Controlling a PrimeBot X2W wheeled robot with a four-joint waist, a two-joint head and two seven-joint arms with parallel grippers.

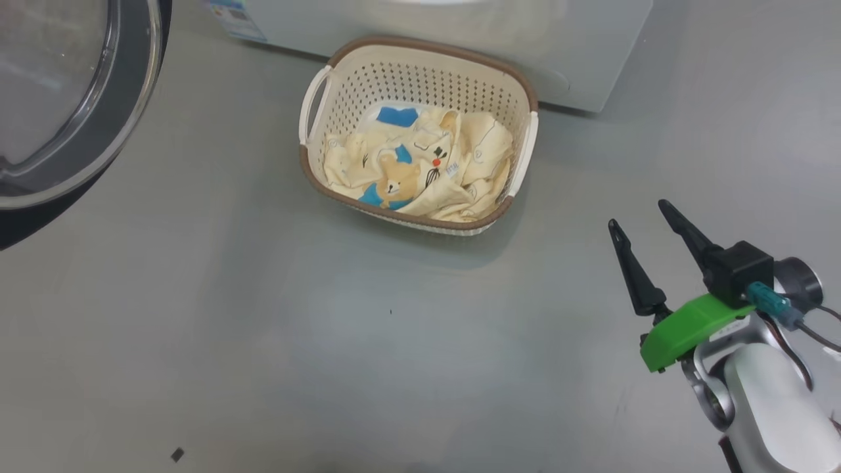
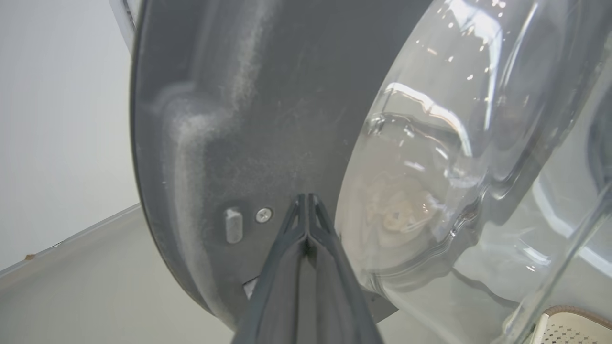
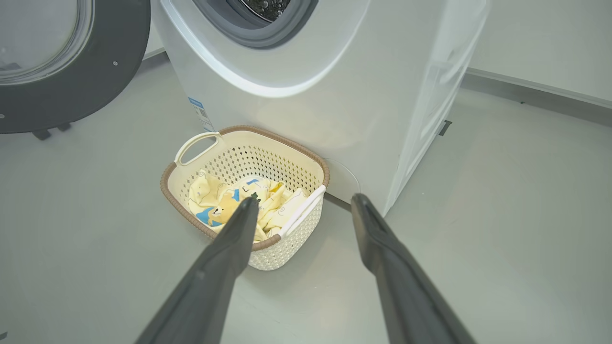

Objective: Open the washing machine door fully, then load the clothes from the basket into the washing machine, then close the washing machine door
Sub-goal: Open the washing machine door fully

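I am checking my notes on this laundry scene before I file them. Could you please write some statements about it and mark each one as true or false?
1. The washing machine door stands open. True.
2. The basket is empty. False: the clothes lie in it.
3. The right gripper is open and holds nothing. True.
4. The left gripper is open. False: its fingers are shut together, pointing at the door's inner side.
5. The basket stands on a table. False: it stands on the floor, in front of the washing machine.
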